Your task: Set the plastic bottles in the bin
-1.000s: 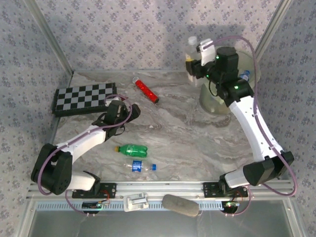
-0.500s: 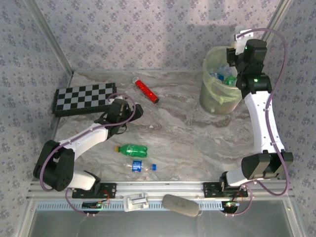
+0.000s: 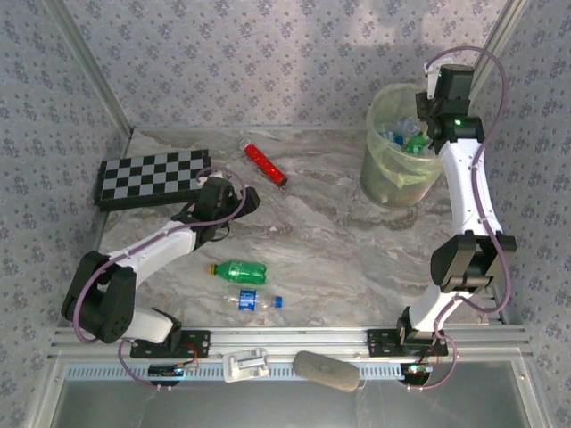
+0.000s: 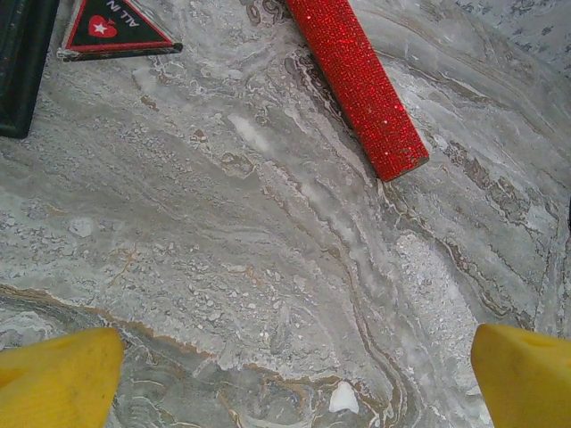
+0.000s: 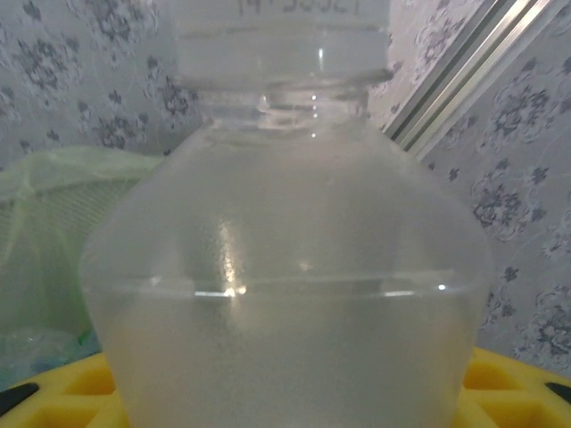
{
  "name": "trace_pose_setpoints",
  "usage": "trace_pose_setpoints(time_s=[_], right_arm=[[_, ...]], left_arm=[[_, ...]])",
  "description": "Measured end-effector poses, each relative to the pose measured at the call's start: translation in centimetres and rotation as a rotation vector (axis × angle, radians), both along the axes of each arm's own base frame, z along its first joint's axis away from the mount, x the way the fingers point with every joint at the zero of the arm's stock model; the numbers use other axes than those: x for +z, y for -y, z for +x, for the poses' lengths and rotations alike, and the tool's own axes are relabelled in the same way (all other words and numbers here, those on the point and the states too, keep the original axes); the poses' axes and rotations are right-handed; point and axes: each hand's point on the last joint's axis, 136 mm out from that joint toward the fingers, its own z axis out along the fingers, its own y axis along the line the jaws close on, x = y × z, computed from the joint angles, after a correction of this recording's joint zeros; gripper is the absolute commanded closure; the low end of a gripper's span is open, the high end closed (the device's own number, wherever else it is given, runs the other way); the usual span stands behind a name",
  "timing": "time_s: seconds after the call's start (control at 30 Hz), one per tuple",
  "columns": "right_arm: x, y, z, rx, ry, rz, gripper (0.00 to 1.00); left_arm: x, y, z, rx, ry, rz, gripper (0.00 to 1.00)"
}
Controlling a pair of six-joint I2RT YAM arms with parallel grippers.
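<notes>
At the upper right of the top view the right gripper (image 3: 442, 87) hangs over the bin (image 3: 382, 174), placed to drop its load inside. The wrist view reveals that load: a clear bottle (image 5: 285, 294) clamped between yellow fingers (image 5: 522, 388). The left gripper (image 4: 294, 374) gapes wide above bare marble below a red glitter tube (image 4: 357, 85). A green bottle (image 3: 237, 270) and a blue-labelled bottle (image 3: 250, 301) wait at lower centre.

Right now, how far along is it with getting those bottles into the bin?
Done: several bottles already lie in the bin. In hand: the right gripper holds a clear bottle at the bin's rim, apparently about to drop it. Left: a green bottle and a small blue-labelled bottle lie on the table, with the open left gripper nearby.
</notes>
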Motion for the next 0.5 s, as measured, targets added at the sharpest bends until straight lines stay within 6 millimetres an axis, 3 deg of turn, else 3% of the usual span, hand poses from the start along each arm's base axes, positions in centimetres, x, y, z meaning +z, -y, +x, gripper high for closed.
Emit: trace_pose_setpoints(time_s=[0.17,0.3,0.5], right_arm=[[-0.3,-0.1,0.5,0.017,-0.019,0.012,0.4],[-0.5,-0.5,0.6,0.044,-0.045,0.033,0.3],[-2.8,-1.7,0.3,0.094,-0.127,0.095,0.12]], left_arm=[[0.0,0.0,0.0,0.0,0.0,0.001,0.0],[-0.1,0.0,0.0,0.0,-0.003,0.004,0.0],[-0.2,-0.1,-0.1,-0.002,-0.008,0.01,0.0]])
